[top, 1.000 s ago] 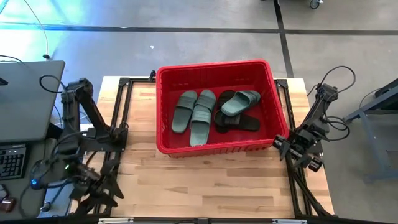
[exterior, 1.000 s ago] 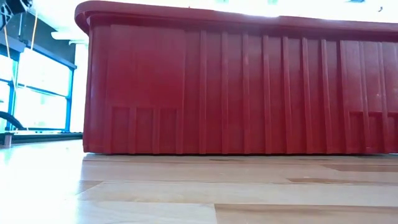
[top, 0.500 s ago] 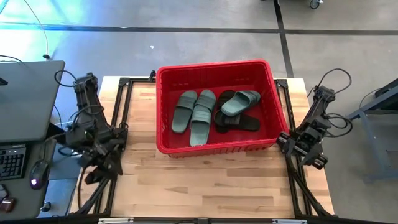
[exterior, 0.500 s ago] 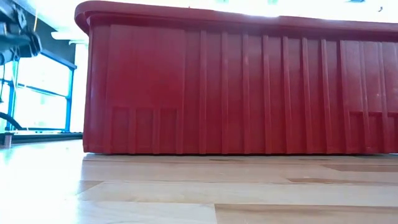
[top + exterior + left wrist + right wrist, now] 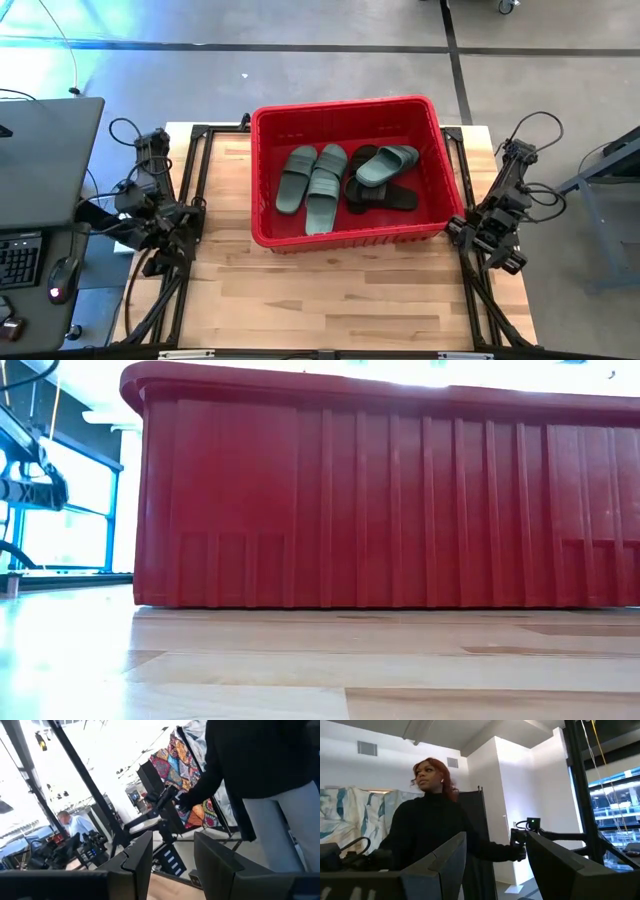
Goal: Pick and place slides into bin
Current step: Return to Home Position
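Observation:
The red bin [image 5: 345, 235] stands on the wooden table, at the middle of its far half. In it lie three sage green slides [image 5: 325, 185] and black slides [image 5: 380, 197]; one green slide [image 5: 387, 163] rests partly on the black ones. In the low view the bin's near wall [image 5: 380, 500] fills the picture. My left gripper [image 5: 163, 245] is at the table's left edge, open and empty; it also shows in the left wrist view [image 5: 172, 842]. My right gripper [image 5: 493, 245] is at the table's right edge beside the bin's near right corner, open and empty; it also shows in the right wrist view [image 5: 495, 842].
Bare wood [image 5: 340, 290] lies between the bin and the table's near edge. A laptop [image 5: 40, 160] and a keyboard [image 5: 20, 260] sit on a desk left of the table. A person in a black top stands on the near side of the table [image 5: 435, 820], also in the left wrist view [image 5: 260, 765].
My left gripper has drawn back from the table's near left corner toward the far edge, along the left edge, and has come up. The bin and the slides have kept still.

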